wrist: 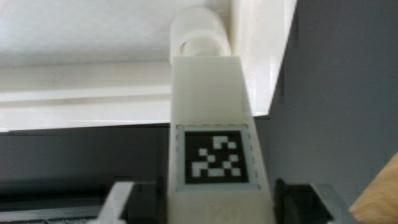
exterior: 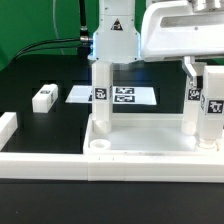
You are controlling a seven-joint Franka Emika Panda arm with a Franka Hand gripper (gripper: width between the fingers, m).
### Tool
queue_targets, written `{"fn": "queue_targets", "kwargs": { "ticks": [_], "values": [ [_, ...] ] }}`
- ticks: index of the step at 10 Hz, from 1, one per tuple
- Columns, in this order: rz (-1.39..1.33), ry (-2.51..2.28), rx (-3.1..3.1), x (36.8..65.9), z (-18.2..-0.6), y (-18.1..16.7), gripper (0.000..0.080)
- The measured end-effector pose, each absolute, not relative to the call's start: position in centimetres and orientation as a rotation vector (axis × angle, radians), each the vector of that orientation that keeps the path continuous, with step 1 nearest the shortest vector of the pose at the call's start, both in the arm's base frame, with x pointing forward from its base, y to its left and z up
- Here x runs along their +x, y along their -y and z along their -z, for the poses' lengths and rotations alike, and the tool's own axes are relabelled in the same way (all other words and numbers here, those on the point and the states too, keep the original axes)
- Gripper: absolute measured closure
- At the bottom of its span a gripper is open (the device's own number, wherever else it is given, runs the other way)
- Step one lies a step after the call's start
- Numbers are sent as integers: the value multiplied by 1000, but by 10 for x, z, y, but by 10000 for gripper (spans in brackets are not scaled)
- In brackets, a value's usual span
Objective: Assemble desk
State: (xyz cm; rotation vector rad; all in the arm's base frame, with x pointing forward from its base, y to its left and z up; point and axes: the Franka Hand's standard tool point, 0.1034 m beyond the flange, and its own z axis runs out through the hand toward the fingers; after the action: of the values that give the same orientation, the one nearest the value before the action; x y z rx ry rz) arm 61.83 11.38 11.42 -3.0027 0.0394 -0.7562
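Note:
The white desk top (exterior: 150, 152) lies tray-like at the front, with an open round socket (exterior: 100, 146) at its near corner on the exterior view's left. My gripper (exterior: 104, 64) is shut on the top of a white tagged leg (exterior: 100, 100). That leg stands upright at the top's near corner on the other side. In the wrist view the leg (wrist: 217, 120) fills the space between my fingers (wrist: 135, 204), tag facing the camera. Two more legs (exterior: 190, 98) (exterior: 213, 108) stand upright at the top's far corners. A loose leg (exterior: 45, 97) lies on the black table at the left.
The marker board (exterior: 122, 96) lies flat behind the desk top. Low white border wall pieces run along the front (exterior: 40, 162) and the left (exterior: 8, 128). A bulky white part of the arm (exterior: 180, 30) hangs over the right side.

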Motion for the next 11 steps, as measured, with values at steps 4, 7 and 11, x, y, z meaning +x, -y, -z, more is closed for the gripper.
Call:
{"fn": "queue_targets", "kwargs": {
  "ticks": [4,7,11],
  "values": [
    [764,-39,-3009,617,-106,-112,512],
    [770,-40,-3008,616,-105,-112,413],
    [747,-45,-2999,618,-120,-114,158]
  ]
}}
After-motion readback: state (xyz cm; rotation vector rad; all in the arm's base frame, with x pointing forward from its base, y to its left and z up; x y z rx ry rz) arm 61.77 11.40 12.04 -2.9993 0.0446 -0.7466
